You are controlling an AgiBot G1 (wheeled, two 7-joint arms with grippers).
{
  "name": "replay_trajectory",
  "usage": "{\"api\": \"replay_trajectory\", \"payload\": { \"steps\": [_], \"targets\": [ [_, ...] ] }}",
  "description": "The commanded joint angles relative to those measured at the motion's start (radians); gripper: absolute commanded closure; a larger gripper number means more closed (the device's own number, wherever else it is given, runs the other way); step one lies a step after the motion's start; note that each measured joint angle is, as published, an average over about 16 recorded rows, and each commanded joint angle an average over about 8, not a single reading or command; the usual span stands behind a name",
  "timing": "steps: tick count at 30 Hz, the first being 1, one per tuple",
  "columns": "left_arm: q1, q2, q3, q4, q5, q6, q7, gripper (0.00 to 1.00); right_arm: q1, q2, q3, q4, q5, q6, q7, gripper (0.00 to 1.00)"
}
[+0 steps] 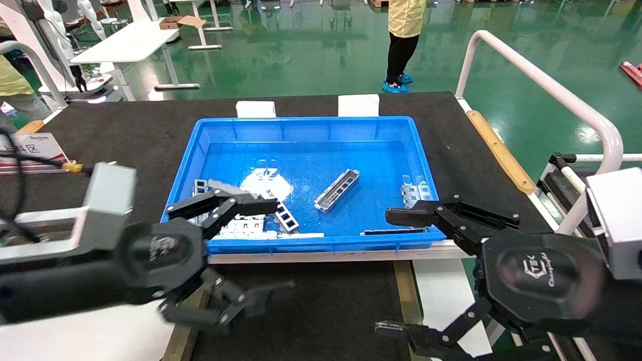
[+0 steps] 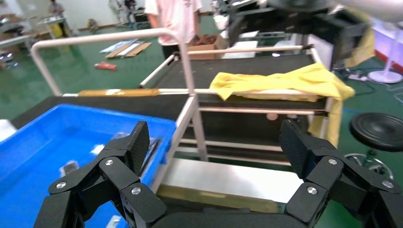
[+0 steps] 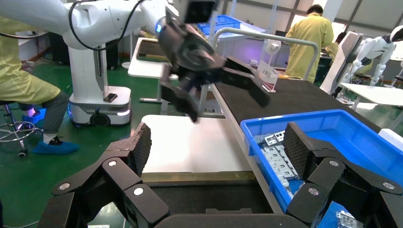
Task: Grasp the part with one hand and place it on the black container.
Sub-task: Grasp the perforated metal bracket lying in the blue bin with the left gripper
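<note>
Both tools hang spread wide and empty on our side of the blue crate [image 1: 301, 131], over the counter [image 1: 125, 130]: left tool [image 1: 266, 245] off the crate's near-left corner, right tool [image 1: 396, 273] off its near-right corner. Black container [image 1: 311, 311] lies just below the crate's near wall, between the tools. The part [image 1: 337, 190] rests alone mid-crate, long axis slanting toward the far-right corner. We judge both tools about equally near; either reaches forward into the crate.
</note>
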Motion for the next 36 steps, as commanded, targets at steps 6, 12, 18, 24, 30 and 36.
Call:
{"api": "replay_trajectory", "payload": {
  "steps": [6,12,18,24,30,36],
  "targets": [
    [-0.072,0.094,0.057,0.083,0.123,-0.091,-0.017,0.0,0.0,0.0,0.0,0.0,0.0,0.0,0.0,0.0],
    [-0.144,0.197,0.102,0.199,0.209,-0.156,-0.009,0.0,0.0,0.0,0.0,0.0,0.0,0.0,0.0,0.0],
    [-0.213,0.294,0.141,0.346,0.283,-0.216,0.007,0.0,0.0,0.0,0.0,0.0,0.0,0.0,0.0,0.0],
    [-0.287,0.403,0.176,0.531,0.347,-0.277,0.034,0.0,0.0,0.0,0.0,0.0,0.0,0.0,0.0,0.0],
    [-0.356,0.524,0.201,0.731,0.397,-0.356,0.09,0.0,0.0,0.0,-0.001,0.0,0.0,0.0,0.0,0.0],
    [-0.4,0.621,0.222,0.906,0.434,-0.462,0.182,0.0,0.0,0.0,-0.001,0.0,0.0,0.0,0.0,0.0]
  ]
}}
